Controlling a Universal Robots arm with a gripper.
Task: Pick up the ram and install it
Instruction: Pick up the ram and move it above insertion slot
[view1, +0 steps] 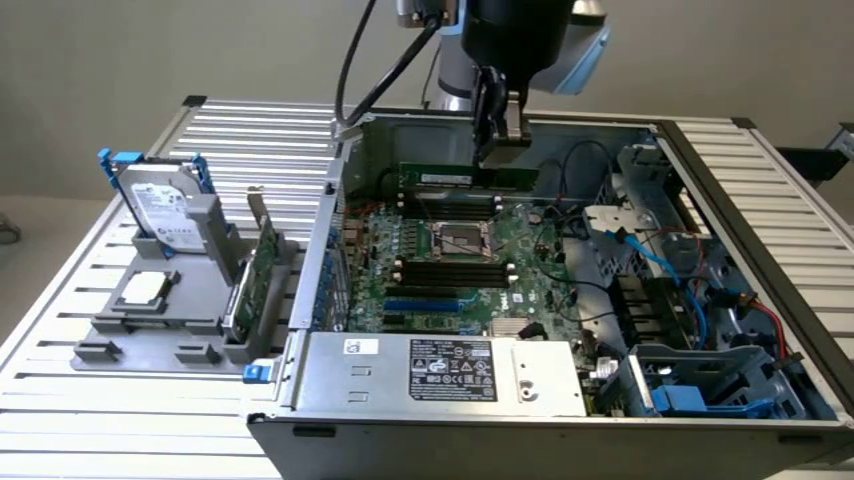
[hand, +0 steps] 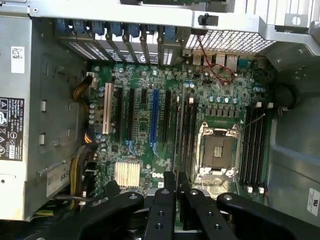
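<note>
Above motherboard (view1: 534, 285), ram (view1: 447, 178) on edge, parallel to slots (view1: 454, 267), in tool (view1: 503, 150)

Long green ram (view1: 447, 178), level, on edge

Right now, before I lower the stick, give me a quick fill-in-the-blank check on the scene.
1. The tool is ____ on the ram.
2. The ram hangs ____ the motherboard, not yet in a slot.
3. The hard drive stands on the exterior view's ____ side.
Missing words: shut; above; left.
</note>
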